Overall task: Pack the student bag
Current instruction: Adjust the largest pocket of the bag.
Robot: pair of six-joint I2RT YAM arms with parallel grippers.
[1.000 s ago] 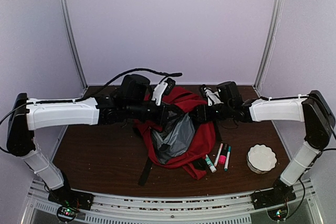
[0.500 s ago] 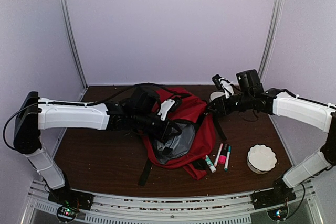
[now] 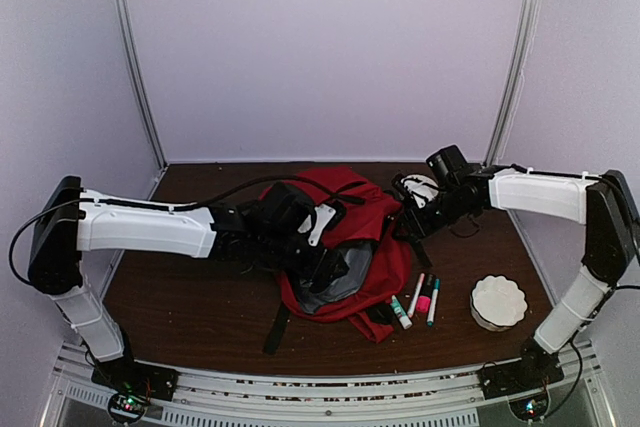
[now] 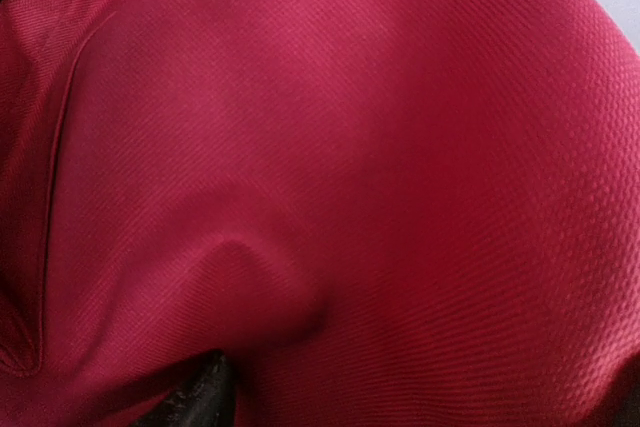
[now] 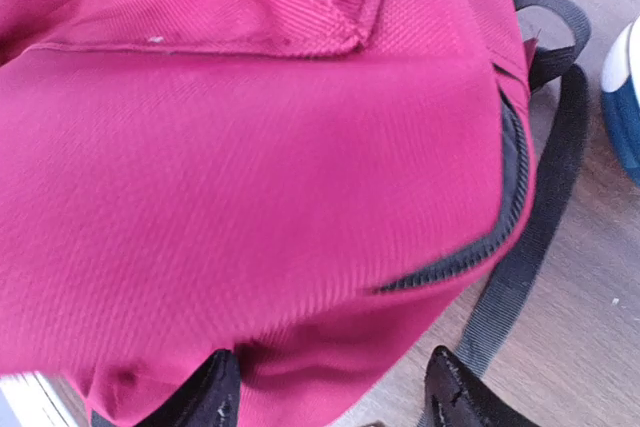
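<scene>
Left end effector (image 3: 328, 252) – down at mouth of student bag (image 3: 372, 222), over grey lining (image 3: 345, 269). Wrist view filled with red fabric; one dark finger (image 4: 205, 397) at lower edge, jaws read as spread, nothing pinched.
Student bag lies on table (image 3: 180, 297), centre, mouth toward near edge; black strap (image 3: 277, 327) trails forward.
Right end effector (image 5: 335, 397) at bag's far right side – fingers (image 5: 215, 392) apart, straddling red fabric edge, not clamped.
Markers (image 3: 418, 299) just right of bag. White bowl (image 3: 498, 302) further right.
</scene>
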